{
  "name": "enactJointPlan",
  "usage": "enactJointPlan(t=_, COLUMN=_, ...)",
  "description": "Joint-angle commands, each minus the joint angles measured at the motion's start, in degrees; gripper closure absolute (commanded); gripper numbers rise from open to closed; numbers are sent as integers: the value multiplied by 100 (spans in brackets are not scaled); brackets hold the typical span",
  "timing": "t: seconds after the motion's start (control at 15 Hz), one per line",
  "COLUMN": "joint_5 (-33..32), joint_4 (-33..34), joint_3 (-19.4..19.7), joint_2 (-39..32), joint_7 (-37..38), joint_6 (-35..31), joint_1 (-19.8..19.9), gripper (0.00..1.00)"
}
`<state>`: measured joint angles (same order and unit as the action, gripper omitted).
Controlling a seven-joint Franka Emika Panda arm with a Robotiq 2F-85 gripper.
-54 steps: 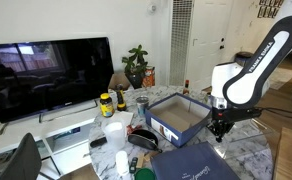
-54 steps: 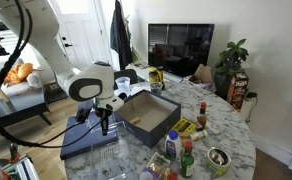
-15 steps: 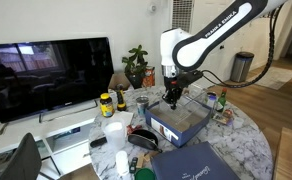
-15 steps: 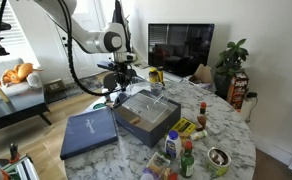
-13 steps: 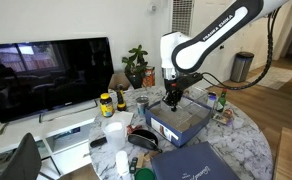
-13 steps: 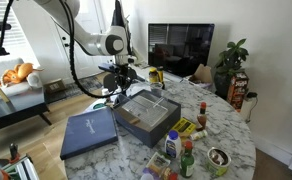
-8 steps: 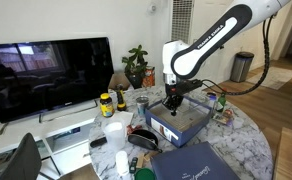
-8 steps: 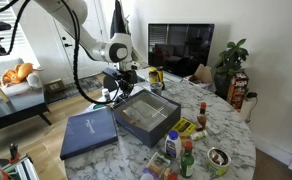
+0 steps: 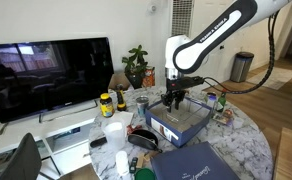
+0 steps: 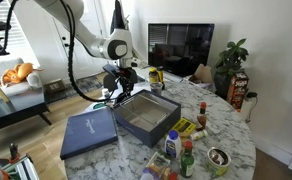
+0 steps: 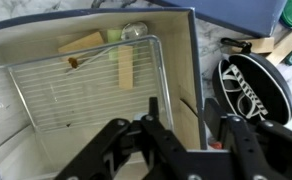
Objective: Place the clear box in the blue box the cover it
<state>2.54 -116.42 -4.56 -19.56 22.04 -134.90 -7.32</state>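
While bottles [image 10: 174, 146] crowd blue box [image 10: 136, 128], cover [image 10: 89, 133] alongside

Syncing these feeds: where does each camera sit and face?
In an exterior view: sits near the cover, facing the arm above the blue box.
In an exterior view: sits across from the television, facing it; arm enters from left.
Wrist view: looks down into the blue box at the clear box; pincer shows.
All three share the blue box.
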Motion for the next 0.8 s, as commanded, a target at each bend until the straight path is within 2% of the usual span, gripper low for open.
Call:
enactJointPlan(t=0.0, joint_5=-39, joint_4=-553, joint_3=107, joint_2=1047, joint_7=545, joint_6=332, joint_1=-194, gripper=18)
enactJointPlan(t=0.13, joint_5=-359, joint_4=-737, joint_3=125, joint_2=1608, joint_7=1144, joint_6=563, joint_1=-291, gripper=3)
enactJointPlan(t=0.2, joint_5=-435, joint_4=-759, joint_3=56, joint_2=1860, joint_7=1320, joint_6=754, joint_1=-295, gripper=0)
enactJointPlan(t=0.47, joint_5=-783, joint_4=-1053, joint_3=-395, joint_2=2582, joint_7=1893, joint_6=1824, joint_1=-386, gripper=0)
enactJointPlan(t=0.73, joint_5=-643, joint_4=-1552, joint_3=-1026, joint_2=2853, joint_7=2148, joint_6=2670, joint_1=-654, gripper=0)
